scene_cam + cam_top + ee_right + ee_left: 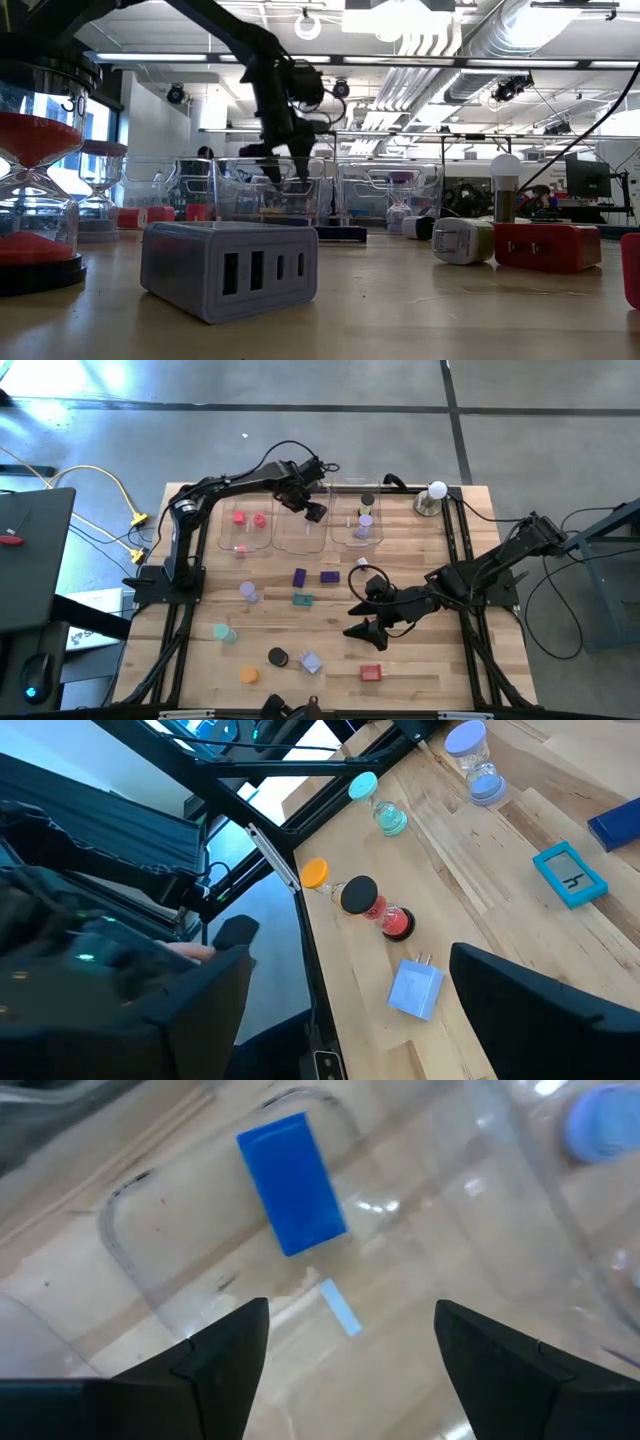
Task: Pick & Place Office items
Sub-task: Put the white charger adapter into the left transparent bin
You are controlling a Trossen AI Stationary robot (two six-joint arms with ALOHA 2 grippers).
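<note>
Over the middle tray (300, 538), left tool (312, 508) open, blue block (292, 1183) lying inside below it. Right tool (366, 628) open, empty, nearer than trays. About ten items left on worktop (420, 660).

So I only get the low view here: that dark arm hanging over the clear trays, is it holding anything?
Observer: No. The left wrist view shows the left gripper open, with a blue block lying in the tray below it.
Operator: Which tray?
Observer: From above, the middle tray of three.
Operator: And the other arm?
Observer: The right gripper is open over the table, near a red block.
</note>
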